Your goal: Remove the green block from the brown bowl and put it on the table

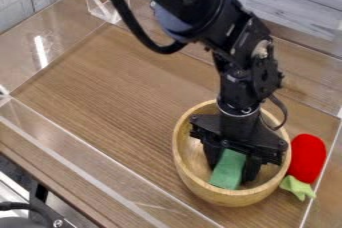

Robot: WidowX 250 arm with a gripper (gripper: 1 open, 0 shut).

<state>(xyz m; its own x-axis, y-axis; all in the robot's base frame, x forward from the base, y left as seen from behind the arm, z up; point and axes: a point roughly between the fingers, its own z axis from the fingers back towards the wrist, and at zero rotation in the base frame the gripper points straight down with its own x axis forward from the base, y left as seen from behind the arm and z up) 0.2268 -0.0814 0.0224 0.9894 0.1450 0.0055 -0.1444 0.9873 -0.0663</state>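
In the camera view, the black tool [233, 159] looks closed on the green block [227, 172], so the grabbing step seems to be in hand. The block is in the brown bowl [185, 162], low down between the tool's fingers. Next, the arm should lift it straight up, clear the rim, and put it on the surface [114, 92].

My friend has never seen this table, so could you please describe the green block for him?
On the brown wooden table, find the round bowl. Inside it, under the black claw, lies the block, a plain light-green bar. The red toy with green leaves sits outside the bowl; the block has no red.
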